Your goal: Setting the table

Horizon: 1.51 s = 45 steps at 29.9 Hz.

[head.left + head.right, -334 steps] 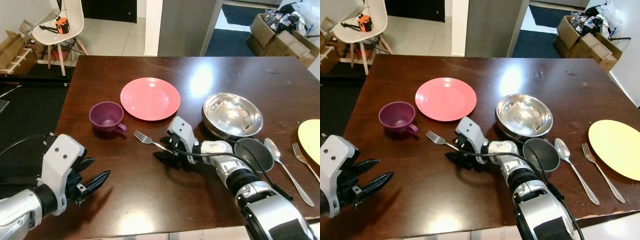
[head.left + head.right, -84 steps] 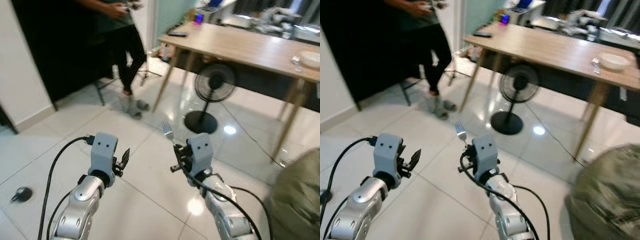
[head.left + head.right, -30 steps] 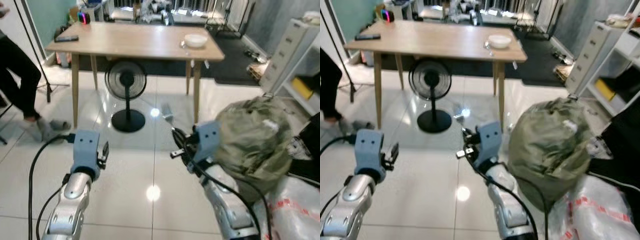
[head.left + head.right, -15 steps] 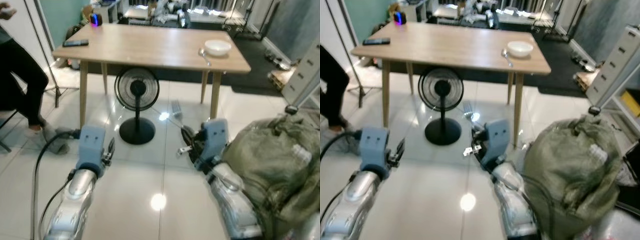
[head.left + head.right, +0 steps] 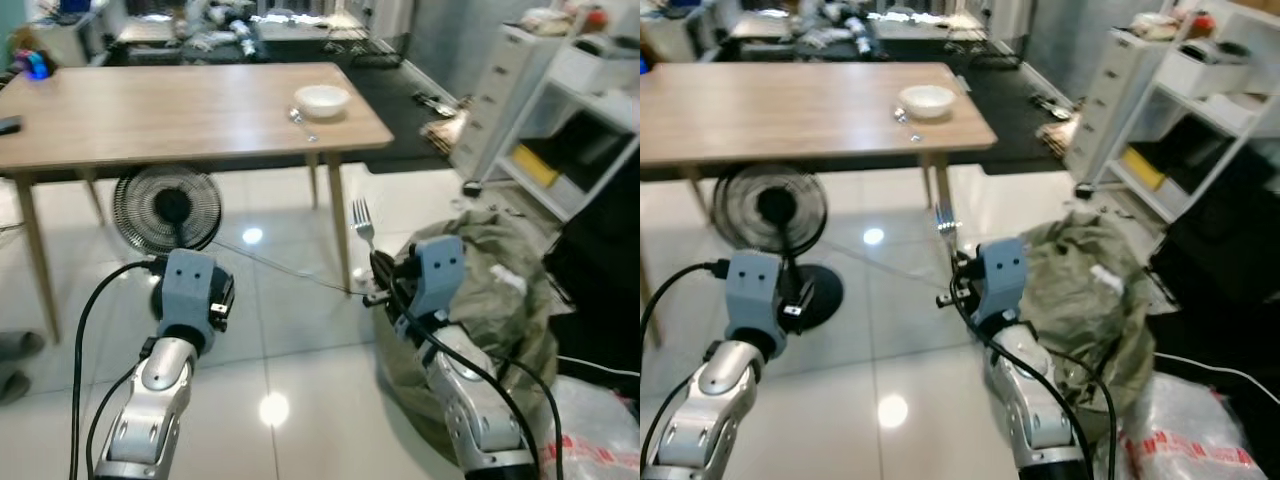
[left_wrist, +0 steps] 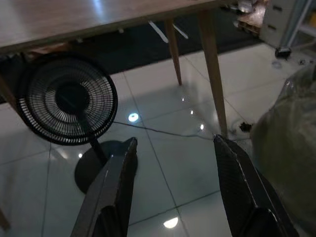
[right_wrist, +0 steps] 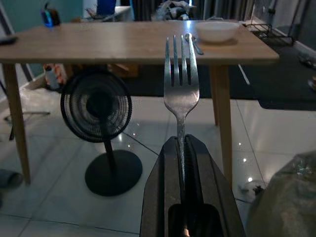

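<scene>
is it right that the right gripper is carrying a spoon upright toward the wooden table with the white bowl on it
Not quite: the right gripper is shut on a fork, not a spoon. The right wrist view shows its tines pointing up. The rest holds: the fork is upright, and ahead stands the wooden table with the white bowl on it. A spoon lies on the table beside that bowl.

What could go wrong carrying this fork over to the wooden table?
The right gripper pinches the fork only at its handle, tines up, so a jolt might tilt or drop it. The olive bag beside that arm, and the fan and cable below the table, could snag it.
</scene>
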Motion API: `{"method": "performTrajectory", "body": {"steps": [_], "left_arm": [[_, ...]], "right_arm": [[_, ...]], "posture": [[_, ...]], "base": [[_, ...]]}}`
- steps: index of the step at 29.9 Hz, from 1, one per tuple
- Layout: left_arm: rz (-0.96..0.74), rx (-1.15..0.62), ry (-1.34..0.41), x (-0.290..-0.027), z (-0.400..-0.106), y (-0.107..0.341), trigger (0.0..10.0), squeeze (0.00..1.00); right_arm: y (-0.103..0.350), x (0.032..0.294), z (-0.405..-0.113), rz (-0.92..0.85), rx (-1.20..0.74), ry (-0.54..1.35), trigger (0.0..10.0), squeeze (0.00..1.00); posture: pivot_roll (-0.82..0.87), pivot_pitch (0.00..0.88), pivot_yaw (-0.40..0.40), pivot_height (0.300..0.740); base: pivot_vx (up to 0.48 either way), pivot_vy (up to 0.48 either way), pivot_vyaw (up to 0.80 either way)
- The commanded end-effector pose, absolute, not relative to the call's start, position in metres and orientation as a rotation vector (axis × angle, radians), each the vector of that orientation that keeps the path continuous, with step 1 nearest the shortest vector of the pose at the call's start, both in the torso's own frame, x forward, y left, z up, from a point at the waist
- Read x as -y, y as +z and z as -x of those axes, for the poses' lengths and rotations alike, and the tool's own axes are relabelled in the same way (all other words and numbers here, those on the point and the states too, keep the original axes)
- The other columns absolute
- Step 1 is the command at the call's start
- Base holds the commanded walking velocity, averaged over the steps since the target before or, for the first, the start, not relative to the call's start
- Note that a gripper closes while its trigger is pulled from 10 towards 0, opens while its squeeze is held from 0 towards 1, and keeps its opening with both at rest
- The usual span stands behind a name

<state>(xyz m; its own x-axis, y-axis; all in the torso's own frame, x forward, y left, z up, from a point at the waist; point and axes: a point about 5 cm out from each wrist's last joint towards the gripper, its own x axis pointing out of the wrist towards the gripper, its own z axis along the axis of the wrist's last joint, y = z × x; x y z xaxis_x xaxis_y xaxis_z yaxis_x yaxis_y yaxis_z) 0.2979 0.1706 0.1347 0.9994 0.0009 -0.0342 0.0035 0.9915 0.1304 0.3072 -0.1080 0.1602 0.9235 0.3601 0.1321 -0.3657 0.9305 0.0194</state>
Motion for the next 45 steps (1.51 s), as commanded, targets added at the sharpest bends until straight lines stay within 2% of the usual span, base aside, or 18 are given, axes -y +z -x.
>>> {"method": "performTrajectory", "body": {"steps": [1, 11, 45], "left_arm": [[-0.133, -0.038, 0.006, -0.171, -0.297, 0.133, 10.0, 0.00], [-0.196, 0.022, 0.014, -0.175, -0.294, 0.145, 10.0, 0.00], [-0.188, 0.031, 0.024, -0.173, -0.293, 0.146, 10.0, 0.00]], "right_arm": [[0.161, 0.109, -0.307, -0.041, 0.131, 0.369, 10.0, 0.00], [0.164, 0.107, -0.309, -0.021, 0.145, 0.378, 10.0, 0.00], [0.165, 0.100, -0.312, -0.003, 0.153, 0.403, 10.0, 0.00]], "posture": [[0.01, 0.000, 0.063, 0.740], [0.02, 0.000, 0.061, 0.740], [0.03, 0.000, 0.055, 0.740]], "base": [[0.480, 0.000, 0.00], [0.480, 0.000, 0.00], [0.480, 0.000, 0.00]]}}
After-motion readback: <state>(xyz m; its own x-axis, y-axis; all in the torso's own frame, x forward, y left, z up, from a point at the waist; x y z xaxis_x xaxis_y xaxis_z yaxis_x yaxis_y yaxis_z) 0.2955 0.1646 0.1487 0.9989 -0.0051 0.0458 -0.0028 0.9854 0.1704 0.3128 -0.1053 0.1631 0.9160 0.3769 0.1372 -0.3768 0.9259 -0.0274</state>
